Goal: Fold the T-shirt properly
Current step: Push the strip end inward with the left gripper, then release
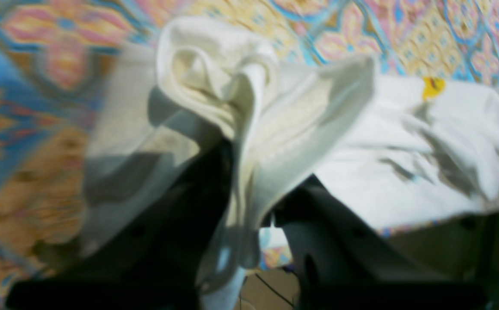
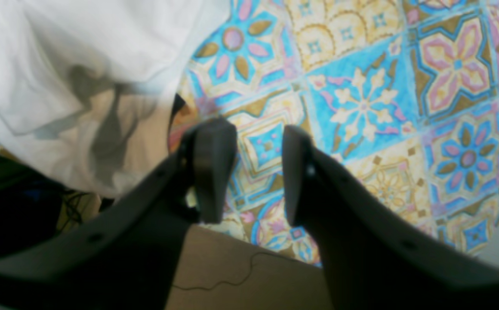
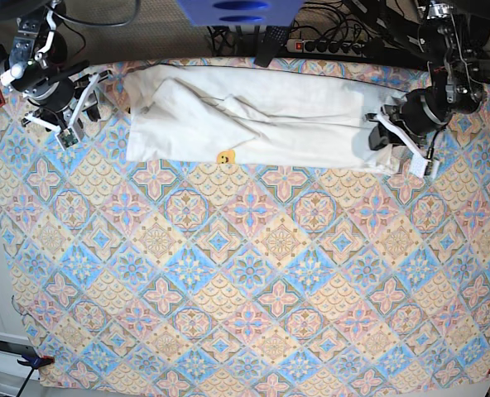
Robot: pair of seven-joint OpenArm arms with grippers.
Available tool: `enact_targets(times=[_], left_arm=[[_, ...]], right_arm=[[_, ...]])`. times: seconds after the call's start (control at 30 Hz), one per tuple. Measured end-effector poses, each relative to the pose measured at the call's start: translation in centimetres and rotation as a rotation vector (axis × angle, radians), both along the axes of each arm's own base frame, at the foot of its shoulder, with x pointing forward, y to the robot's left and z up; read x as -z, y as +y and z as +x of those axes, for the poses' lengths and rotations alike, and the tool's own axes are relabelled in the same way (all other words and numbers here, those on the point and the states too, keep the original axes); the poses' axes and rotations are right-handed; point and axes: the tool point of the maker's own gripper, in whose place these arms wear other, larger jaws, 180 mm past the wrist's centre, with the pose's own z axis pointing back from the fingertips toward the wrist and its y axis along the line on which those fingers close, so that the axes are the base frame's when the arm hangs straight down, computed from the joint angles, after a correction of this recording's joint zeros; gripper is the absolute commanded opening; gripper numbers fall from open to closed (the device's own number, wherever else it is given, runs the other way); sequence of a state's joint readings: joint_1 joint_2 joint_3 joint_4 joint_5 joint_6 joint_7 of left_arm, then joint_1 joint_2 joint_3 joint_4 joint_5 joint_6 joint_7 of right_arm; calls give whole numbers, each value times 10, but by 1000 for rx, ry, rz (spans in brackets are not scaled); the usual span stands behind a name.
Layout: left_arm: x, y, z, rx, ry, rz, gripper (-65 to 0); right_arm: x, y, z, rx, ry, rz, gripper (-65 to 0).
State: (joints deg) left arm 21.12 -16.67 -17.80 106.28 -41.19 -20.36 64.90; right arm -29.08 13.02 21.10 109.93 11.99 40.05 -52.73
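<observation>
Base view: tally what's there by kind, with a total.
T-shirt: 1
Patterned tablecloth: 1
Grippers: 2, left gripper and right gripper
Total: 4

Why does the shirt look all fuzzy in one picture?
In the left wrist view the T-shirt sits too close to the camera, bunched in the left gripper, so it blurs. The base view shows it sharper, spread along the tablecloth. The right wrist view has soft grey shadows.

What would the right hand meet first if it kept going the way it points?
Probably the patterned tablecloth: the open right hand points at bare cloth, with the T-shirt off to one side. Depth is unclear.
</observation>
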Motion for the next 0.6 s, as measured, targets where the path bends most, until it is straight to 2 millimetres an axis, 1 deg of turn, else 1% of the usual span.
enact_targets(times=[0.07, 0.2, 0.33, 0.4, 0.47, 0.53, 0.57, 0.6], left_arm=[[2, -12, 0, 29, 4, -14, -643], [7, -25, 1, 26, 11, -50, -643], [30, -24, 4, -5, 65, -49, -643], [36, -22, 3, -12, 81, -46, -643], [37, -21, 2, -13, 85, -41, -643], [35, -24, 7, -13, 57, -46, -632], [33, -27, 10, -4, 41, -48, -617], [33, -31, 10, 16, 40, -48, -587]], right_arm=[[0, -1, 0, -1, 0, -3, -447], [0, 0, 0, 0, -1, 1, -447], [0, 0, 0, 0, 1, -1, -447], [0, 0, 0, 0, 1, -1, -447], [0, 0, 0, 1, -2, 0, -447], [0, -1, 0, 2, -2, -1, -447], [0, -1, 0, 2, 0, -3, -447], [0, -1, 0, 2, 0, -2, -447]])
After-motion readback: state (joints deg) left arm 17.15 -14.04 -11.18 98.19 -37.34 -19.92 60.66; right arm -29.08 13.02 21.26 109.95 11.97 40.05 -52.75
